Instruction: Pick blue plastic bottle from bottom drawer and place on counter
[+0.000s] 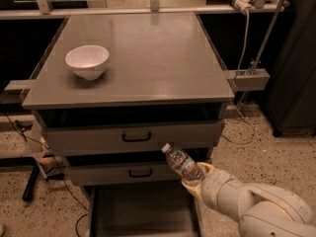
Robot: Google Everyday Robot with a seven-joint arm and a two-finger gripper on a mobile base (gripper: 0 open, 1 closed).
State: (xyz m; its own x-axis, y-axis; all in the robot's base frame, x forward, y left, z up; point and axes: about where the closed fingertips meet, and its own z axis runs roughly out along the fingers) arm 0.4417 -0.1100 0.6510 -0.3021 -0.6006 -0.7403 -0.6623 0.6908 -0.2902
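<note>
1. Gripping the blue plastic bottle's (181, 162) base, your gripper (197, 177) has its fingers closed on it.
2. Bottle tilts, cap up-left, above the open bottom drawer (143, 212).
3. On the counter (153, 63) sits a white bowl (87, 61).

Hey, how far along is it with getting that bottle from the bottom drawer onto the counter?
Picked: the blue plastic bottle is out of the open bottom drawer, gripped at its base by the gripper, bottom right. In hand: it hangs tilted before the lower handled drawer. Left: raising it and setting it on the counter, where the white bowl sits.
</note>
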